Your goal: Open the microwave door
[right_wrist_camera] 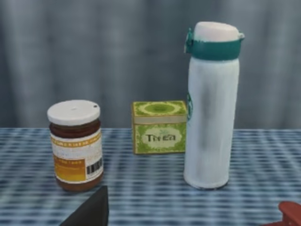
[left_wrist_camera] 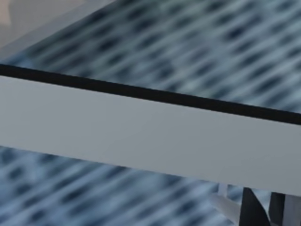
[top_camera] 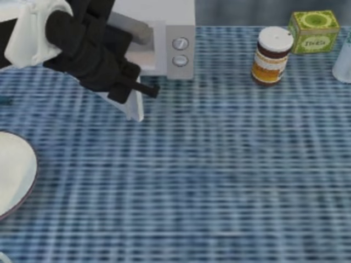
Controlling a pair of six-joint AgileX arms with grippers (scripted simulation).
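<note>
The left claw [top_camera: 143, 87] sits against the free edge of the microwave door [top_camera: 134, 107], which stands swung out from the microwave [top_camera: 164, 33] toward the bench front. Whether it grips, I cannot tell. The right arm is nowhere near.

The microwave [top_camera: 164, 33] is a boxy light-grey unit whose cavity stands exposed, just beyond the left gripper [top_camera: 143, 87]. Its two round knobs sit stacked on the front panel (one above the other). The microwave door [top_camera: 133, 105] is swung outward, its free edge directly beneath that gripper.
</note>
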